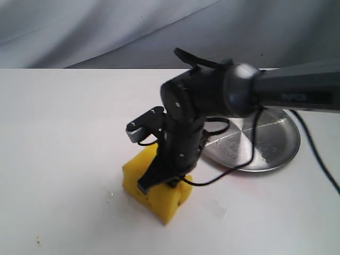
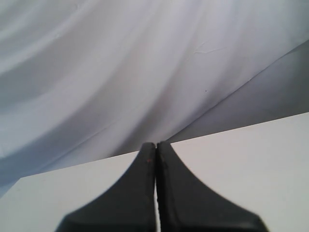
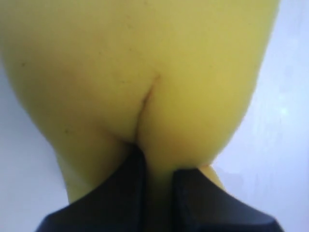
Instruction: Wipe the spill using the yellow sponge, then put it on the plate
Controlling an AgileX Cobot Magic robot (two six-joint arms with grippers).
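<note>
Clamped hard on the yellow sponge (image 3: pixel 145 72) with the right gripper (image 3: pixel 154 169), pinching a crease into the foam and pressing it onto the table (image 1: pixel 53 133) near the front edge. No sight of the spill; probably hidden underneath. Looks like the wiping step. Next: lift clear, carry to the plate (image 1: pixel 271 143) by the right edge, let go there. Left gripper (image 2: pixel 156 154) closed on nothing, idle

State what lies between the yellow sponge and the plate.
Exterior view: between yellow sponge and plate only bare table shows, with a black cable looping across it.
</note>
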